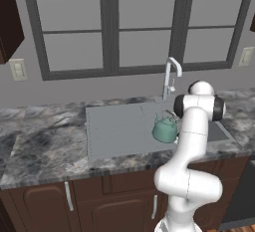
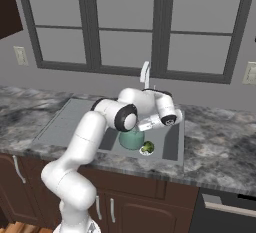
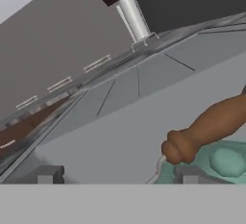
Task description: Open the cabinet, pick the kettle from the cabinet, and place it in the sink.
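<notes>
- Grey marbled counter point(image 1: 45, 146) runs under a wide window, with brown lower cupboards point(image 1: 45, 203) nearest the base.
- Gripper point(image 3: 115, 174): fingers spread wide, holding nothing.
- Kettle point(image 1: 165, 129) sits upright in the sink point(image 1: 114, 131), just below and right of the fingertips, brown handle grip crossing above its lid.
- Arm bends forward over the basin, hand angled low; faucet point(image 1: 171, 76) stands beyond.
- Release looks done; lifting clear seems next.

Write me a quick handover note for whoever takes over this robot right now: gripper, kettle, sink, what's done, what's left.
Gripper: open, fingers either side of nothing, just above the kettle.
Kettle: upright in the sink, toward the front edge, a small green broccoli piece beside it.
Done: kettle is in the basin and looks released.
Left: lift the arm clear of the kettle's brown handle; confirm it sits steady.
</notes>
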{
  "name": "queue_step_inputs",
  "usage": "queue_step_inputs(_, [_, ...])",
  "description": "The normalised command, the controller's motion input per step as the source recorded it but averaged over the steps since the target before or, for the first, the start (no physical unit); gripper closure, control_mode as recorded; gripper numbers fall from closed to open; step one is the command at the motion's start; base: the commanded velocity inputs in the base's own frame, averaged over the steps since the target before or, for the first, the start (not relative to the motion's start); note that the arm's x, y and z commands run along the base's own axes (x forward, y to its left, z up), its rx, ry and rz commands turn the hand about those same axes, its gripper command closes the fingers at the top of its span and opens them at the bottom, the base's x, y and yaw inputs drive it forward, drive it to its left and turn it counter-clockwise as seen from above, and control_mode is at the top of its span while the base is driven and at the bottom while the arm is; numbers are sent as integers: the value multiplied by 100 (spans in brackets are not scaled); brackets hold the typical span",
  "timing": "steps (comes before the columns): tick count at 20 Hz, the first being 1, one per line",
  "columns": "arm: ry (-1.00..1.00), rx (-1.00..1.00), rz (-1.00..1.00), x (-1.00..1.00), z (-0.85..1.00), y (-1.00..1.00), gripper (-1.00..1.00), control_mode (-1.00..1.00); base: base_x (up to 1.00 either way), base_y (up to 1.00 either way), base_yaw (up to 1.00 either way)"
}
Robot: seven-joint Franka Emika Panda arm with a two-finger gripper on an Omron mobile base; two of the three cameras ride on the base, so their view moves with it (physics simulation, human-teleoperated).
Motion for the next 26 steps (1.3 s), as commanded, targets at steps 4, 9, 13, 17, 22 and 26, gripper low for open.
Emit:
queue_step_inputs(4, [-6, -22, 0, -19, -15, -4, -100, -100, 0, 0, 0])
queue_step_inputs(9, [-12, -23, 0, -18, -16, 1, -100, -100, 0, 0, 0])
queue_step_inputs(13, [-17, -14, -1, -15, -21, 4, -100, -100, 0, 0, 0])
queue_step_inputs(17, [-19, -4, 0, -12, -20, 4, -100, -100, 0, 0, 0])
queue_step_inputs(22, [-14, 0, 0, -9, -7, -1, -100, -100, 0, 0, 0])
queue_step_inputs(26, [0, 0, -4, -6, 7, -15, -100, -100, 0, 0, 0])
